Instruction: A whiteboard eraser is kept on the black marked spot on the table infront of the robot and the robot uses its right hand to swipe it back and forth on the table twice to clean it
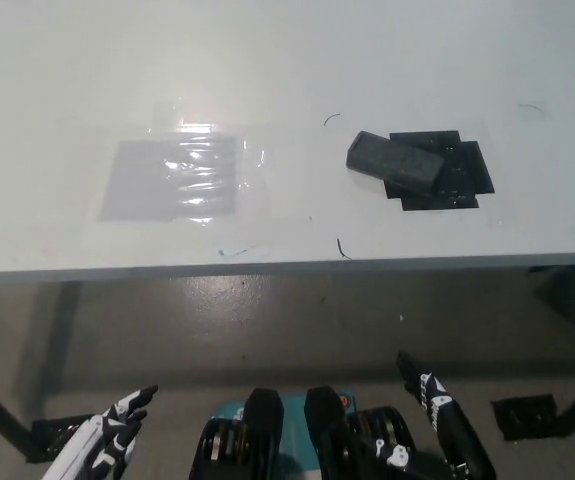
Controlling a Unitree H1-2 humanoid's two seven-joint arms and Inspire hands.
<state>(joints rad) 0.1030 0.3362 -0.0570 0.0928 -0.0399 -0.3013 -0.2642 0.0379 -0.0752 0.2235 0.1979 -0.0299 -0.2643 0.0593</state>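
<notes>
A dark grey whiteboard eraser (394,163) lies on the white table (287,60), its right part over the black marked spot (447,175) and its left end sticking out onto bare table. My black right hand (437,420) is low at the bottom right, below the table edge and far from the eraser, fingers apart and holding nothing. My white left hand (102,440) rests at the bottom left, also below the table, with its fingers spread.
A shiny taped plastic sheet (172,178) covers the table's left middle. Small pen marks (341,248) dot the surface near the front edge (267,268). Table legs and black floor pads (522,415) show below.
</notes>
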